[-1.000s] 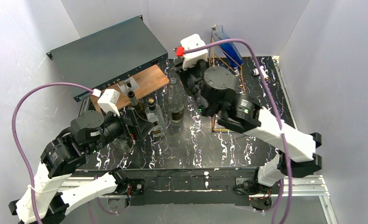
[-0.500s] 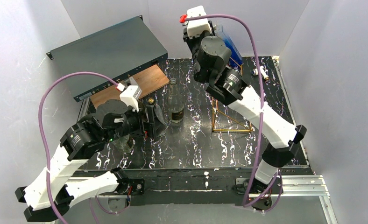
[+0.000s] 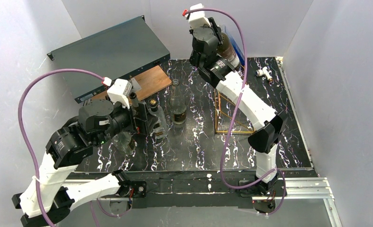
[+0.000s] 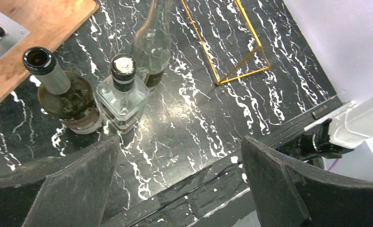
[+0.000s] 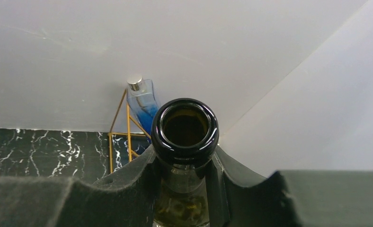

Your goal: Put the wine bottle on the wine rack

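High at the back of the table, close to the wall: wine bottle [image 5: 185, 125] clamped by its neck in the right gripper [image 5: 184, 163], held above the wine rack [image 3: 216, 113]. Carrying step, probably. Next: tilt and lower onto a free rung, clear of the blue bottle [image 5: 142, 101]. Left gripper [image 4: 177, 182] spread wide, empty.

plain pale grey walls [image 3: 345, 71] box in a black tabletop [image 3: 199, 142] veined with white marble streaks, evenly lit.
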Available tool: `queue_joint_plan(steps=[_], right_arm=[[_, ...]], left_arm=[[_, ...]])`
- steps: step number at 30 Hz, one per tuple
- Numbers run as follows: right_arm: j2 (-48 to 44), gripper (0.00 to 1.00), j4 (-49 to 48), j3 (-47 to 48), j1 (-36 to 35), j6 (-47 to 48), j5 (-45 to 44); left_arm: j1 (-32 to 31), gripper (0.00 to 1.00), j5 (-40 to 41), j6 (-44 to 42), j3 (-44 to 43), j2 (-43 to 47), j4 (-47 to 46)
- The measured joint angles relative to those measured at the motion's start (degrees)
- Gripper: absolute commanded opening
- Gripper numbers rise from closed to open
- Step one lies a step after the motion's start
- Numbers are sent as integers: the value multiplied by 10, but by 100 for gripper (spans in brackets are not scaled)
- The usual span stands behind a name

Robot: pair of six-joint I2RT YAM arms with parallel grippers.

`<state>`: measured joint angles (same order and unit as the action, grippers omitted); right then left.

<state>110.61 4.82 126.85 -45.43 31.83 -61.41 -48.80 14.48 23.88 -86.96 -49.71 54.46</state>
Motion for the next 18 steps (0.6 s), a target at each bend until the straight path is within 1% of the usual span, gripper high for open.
queue_joint_plan(steps=[11,18], right_arm=[[24,1,-47,8,60,10,-8],[93,1,-102,21,79,34,-23]], left_arm=[[0,99,18,-42,-1,-25,-1],[0,99,25,-55,-1,-24,-5]])
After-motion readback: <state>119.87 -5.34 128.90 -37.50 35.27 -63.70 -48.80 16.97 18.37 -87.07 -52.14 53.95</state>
